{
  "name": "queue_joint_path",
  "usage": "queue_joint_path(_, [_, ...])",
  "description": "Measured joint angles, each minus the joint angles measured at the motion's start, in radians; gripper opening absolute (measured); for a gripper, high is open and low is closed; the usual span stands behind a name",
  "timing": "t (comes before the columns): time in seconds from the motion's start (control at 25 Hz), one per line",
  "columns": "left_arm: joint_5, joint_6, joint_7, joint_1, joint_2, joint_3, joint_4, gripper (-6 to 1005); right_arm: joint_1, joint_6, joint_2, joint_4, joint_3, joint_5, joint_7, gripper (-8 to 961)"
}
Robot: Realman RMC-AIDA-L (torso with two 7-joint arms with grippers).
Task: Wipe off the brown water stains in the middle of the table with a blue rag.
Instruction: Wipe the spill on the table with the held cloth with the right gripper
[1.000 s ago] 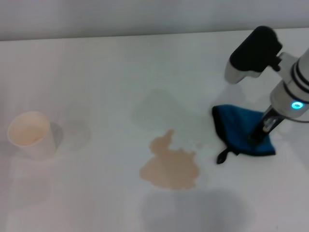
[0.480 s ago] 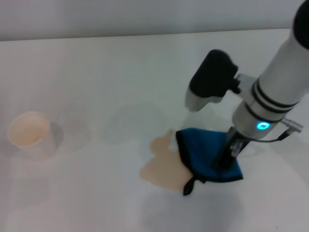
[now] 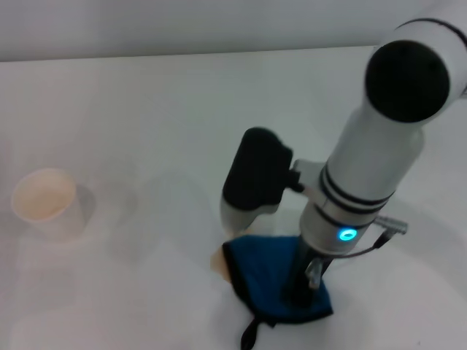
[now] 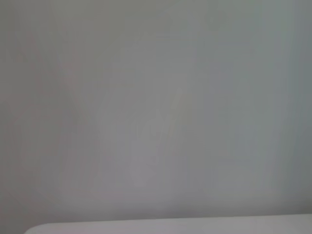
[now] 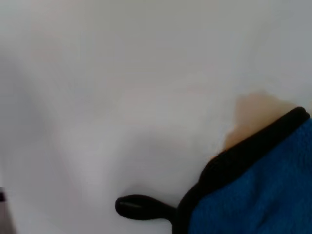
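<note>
The blue rag [image 3: 270,281] lies flat on the white table [image 3: 146,109], near its front edge, covering most of the brown water stains [image 3: 217,261]; only a small tan sliver shows at the rag's left edge. My right gripper [image 3: 298,292] points straight down onto the rag and is shut on it. In the right wrist view the rag [image 5: 258,190], with its black trim and loop tab [image 5: 139,207], sits over the tan stain [image 5: 251,117]. My left gripper is out of view.
A white paper cup [image 3: 47,203] stands upright at the left side of the table. The right arm's forearm [image 3: 379,153] leans in from the upper right. The left wrist view shows only a blank pale surface.
My right gripper has dragged the rag leftward and toward the front edge, from beside the stain onto it. The stain went from fully visible to almost wholly covered.
</note>
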Motion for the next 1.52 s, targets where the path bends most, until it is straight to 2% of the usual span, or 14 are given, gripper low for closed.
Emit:
queue_joint_path(0.28, [0.001, 0.000, -0.002, 0.000, -0.001, 0.011, 0.000, 877, 0.059, -0.006, 0.000, -0.015, -0.131, 0.141, 0.005, 22])
queue_joint_path(0.6, [0.001, -0.005, -0.004, 0.000, -0.003, 0.024, -0.011, 877, 0.082, -0.042, 0.000, -0.030, -0.160, 0.150, 0.023, 22])
queue_joint_path(0.88, [0.001, -0.005, -0.006, 0.004, -0.005, 0.025, -0.012, 876, 0.134, -0.112, 0.000, 0.035, -0.154, 0.146, 0.027, 22])
queue_joint_path(1.2, [0.001, -0.006, -0.006, 0.003, -0.005, 0.025, -0.012, 876, 0.200, -0.195, 0.000, 0.166, -0.138, 0.138, 0.023, 23])
queue_joint_path(1.52, [0.001, 0.001, -0.006, -0.007, -0.005, 0.025, -0.012, 877, 0.221, -0.247, -0.002, 0.248, -0.036, 0.057, 0.008, 23])
